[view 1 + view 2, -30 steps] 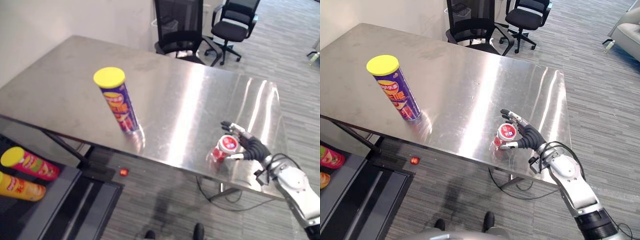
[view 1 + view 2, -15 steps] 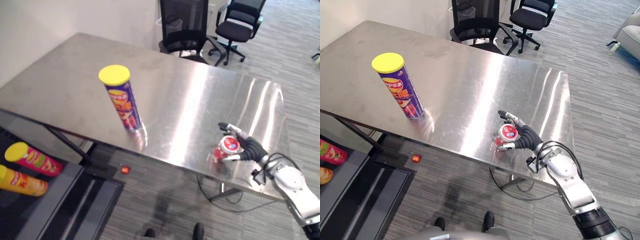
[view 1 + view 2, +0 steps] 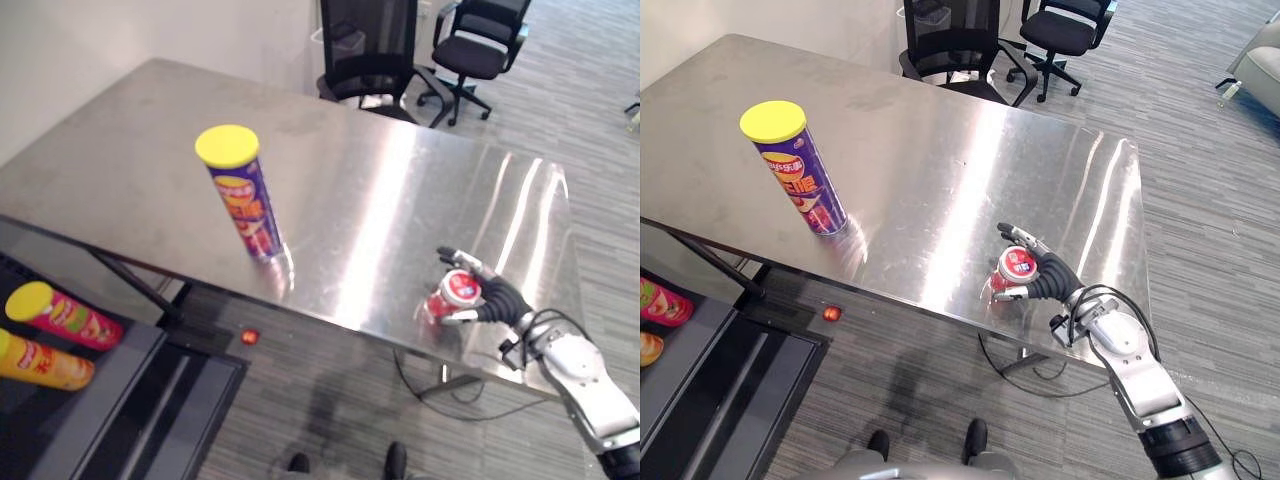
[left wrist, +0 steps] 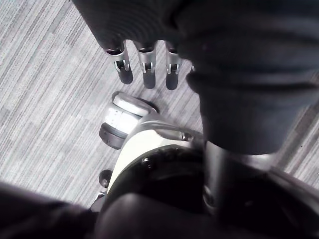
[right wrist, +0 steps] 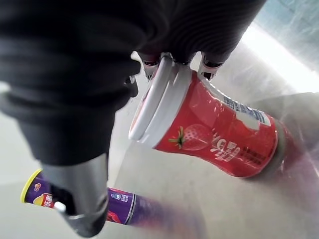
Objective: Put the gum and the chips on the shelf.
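Note:
The gum, a red jar (image 3: 455, 293) with a white lid, stands near the front right edge of the steel table (image 3: 380, 190). My right hand (image 3: 1052, 280) is against it, with fingers open round its far side and the thumb along its near side. From the right wrist, the jar (image 5: 214, 134) sits upright on the table with its lid against the fingers. The chips, a purple can (image 3: 243, 200) with a yellow lid, stand upright at the table's front left. My left hand (image 4: 144, 64) hangs over the floor, fingers straight.
A dark shelf (image 3: 120, 400) at the lower left holds a red can (image 3: 62, 317) and a yellow can (image 3: 42, 366), both standing upright. Two black office chairs (image 3: 368, 50) stand behind the table. A small red object (image 3: 248, 337) lies on the floor.
My right hand has stayed at the gum jar and its spread fingers are still open round it. The chips can has stayed put.

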Controlling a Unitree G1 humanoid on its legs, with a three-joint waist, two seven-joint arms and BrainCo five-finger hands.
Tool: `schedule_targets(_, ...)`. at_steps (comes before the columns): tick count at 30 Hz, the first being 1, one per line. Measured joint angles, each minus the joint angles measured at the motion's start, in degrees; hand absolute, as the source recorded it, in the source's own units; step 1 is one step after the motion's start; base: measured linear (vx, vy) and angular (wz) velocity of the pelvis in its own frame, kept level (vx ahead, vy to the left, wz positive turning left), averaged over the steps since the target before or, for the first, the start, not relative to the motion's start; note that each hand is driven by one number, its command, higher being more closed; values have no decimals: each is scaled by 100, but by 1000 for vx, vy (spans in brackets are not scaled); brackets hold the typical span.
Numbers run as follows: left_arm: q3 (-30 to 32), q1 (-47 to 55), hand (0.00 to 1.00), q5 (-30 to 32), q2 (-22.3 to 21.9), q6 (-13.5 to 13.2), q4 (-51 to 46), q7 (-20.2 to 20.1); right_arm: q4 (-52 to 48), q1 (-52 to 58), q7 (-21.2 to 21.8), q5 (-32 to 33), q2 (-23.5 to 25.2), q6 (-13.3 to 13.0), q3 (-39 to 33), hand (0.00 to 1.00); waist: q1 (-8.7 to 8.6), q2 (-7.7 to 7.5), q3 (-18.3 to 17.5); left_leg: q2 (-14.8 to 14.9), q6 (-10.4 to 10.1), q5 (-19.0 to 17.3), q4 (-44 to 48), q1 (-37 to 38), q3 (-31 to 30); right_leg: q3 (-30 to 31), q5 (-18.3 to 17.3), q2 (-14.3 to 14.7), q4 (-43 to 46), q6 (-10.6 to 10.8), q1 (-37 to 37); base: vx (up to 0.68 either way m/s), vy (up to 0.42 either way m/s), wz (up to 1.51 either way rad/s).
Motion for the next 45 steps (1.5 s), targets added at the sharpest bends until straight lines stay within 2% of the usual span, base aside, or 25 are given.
schedule_targets(12,11,7,0,0,1,-50,-99,-8,-29,1,-120,-36,2,-45,-71,0,6,-3,126,-4,2,2,-4,-4,0,-1,-1,-3,-2,0,-3,0,0,0)
schedule_targets(18,20,3,0,1,3,-52,-157,-8,-31,1,-206,-215,201,-78,-252,0,10,-10,227,-5,1,5,-14,-11,6,1,0,-3,-8,0,-24,0,0,0)
schedule_targets(27,20,-23,0,4,3,-59,-182,-12,-9,119,-145,-219,203,5,-172,0,23,23,302,-10,6,10,-52,-8,4,-20,1,-5,-74,0,-32,0,0,0)
schedule_targets(45,19,-52,0,5,7,-87,-224,-18,-29,117,-207,-234,211,-105,-161,0,87,-10,428,-6,0,28,-83,-7,13,-13,6,-5,-90,8,-32,0,0,0)
